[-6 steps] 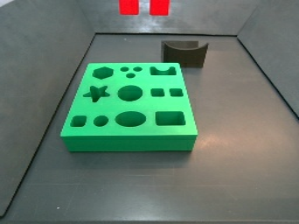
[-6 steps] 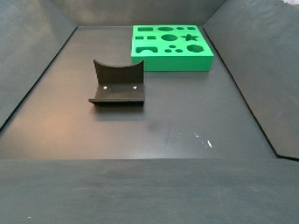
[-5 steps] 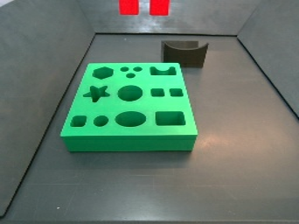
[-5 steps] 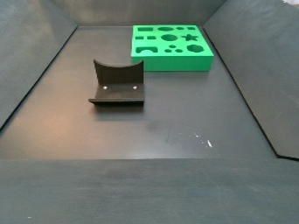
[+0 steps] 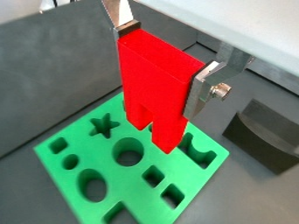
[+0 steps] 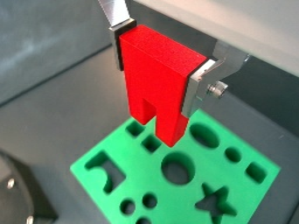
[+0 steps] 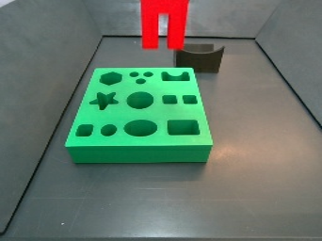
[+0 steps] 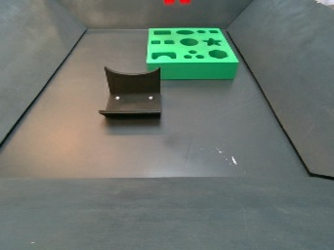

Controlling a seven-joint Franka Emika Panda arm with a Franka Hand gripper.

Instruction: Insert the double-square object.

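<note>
The gripper (image 5: 162,63) shows only as two silver fingers (image 6: 208,80) in both wrist views — its body runs off the upper edge. In a side view the double-square object (image 7: 163,24) is cut at the top, so the fingers holding it lie out of frame; in a side view only a red sliver (image 8: 178,3) of its prongs shows. The block hides part of the green board (image 5: 82,166) — which cut-outs lie beneath cannot be told. The fixture (image 5: 268,136) is clipped at the frame edge.

Bright red double-square object (image 5: 156,85) in silver-fingered hand (image 5: 163,63), green board (image 7: 138,115), dark grey fixture (image 8: 129,93), grey floor (image 8: 170,146)
</note>
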